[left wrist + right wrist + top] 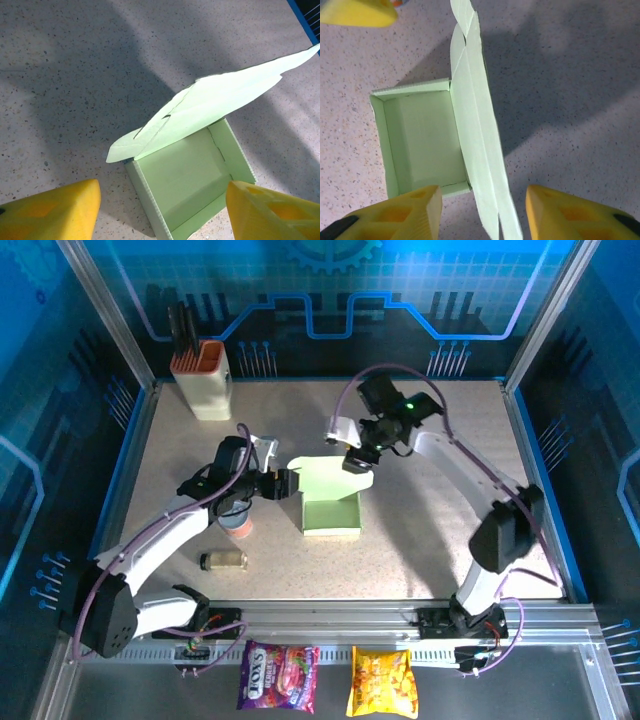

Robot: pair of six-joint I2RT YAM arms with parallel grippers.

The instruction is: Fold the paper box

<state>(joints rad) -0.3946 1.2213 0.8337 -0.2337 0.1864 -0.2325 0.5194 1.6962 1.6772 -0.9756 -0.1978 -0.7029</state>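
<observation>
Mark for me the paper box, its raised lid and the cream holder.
paper box [330, 512]: top external view, floor of the open tray.
raised lid [215, 100]: left wrist view, middle of the flap.
cream holder [208, 390]: top external view, front wall.

Cream holder [208, 385], orange rim, upright at far left of speckled table [420, 540]; dark utensils [183, 330] standing in it. Small jar [224, 560] on its side, near left. Peach round container [238, 527] just behind jar, partly hidden. Purple sweets packet [278, 677] and yellow snack packet [381, 682] side by side below front rail.
</observation>
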